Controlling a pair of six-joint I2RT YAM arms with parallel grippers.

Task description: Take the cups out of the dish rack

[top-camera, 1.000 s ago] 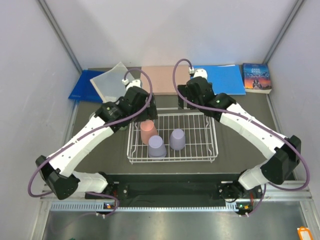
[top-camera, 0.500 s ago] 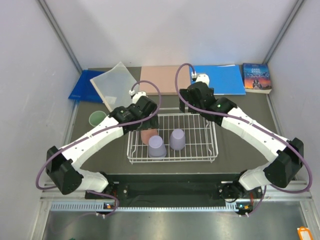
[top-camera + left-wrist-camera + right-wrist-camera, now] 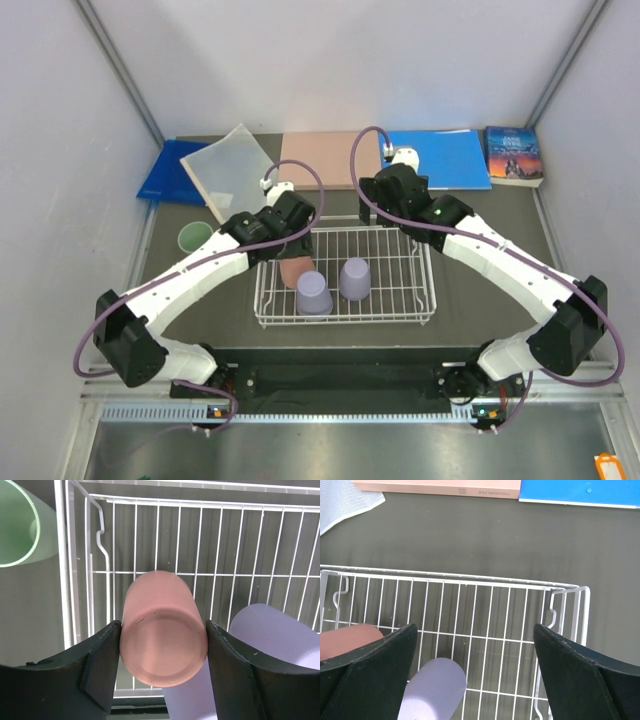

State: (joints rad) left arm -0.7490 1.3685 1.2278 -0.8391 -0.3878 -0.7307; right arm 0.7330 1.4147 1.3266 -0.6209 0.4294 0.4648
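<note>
At dish rack's (image 3: 345, 322) end nearest the tabletop's (image 3: 462, 300) left edge, overhead hides the grip; left wrist shows left claw (image 3: 162, 652) clamping pink cup (image 3: 157, 605). Right claw (image 3: 475, 667) spread wide.

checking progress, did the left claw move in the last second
Yes: left claw shifted nearer and lower, flanking the pink cup.

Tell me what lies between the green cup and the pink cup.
The side wires of the dish rack and a strip of table, in the left wrist view, separate the green cup from the pink cup.
</note>
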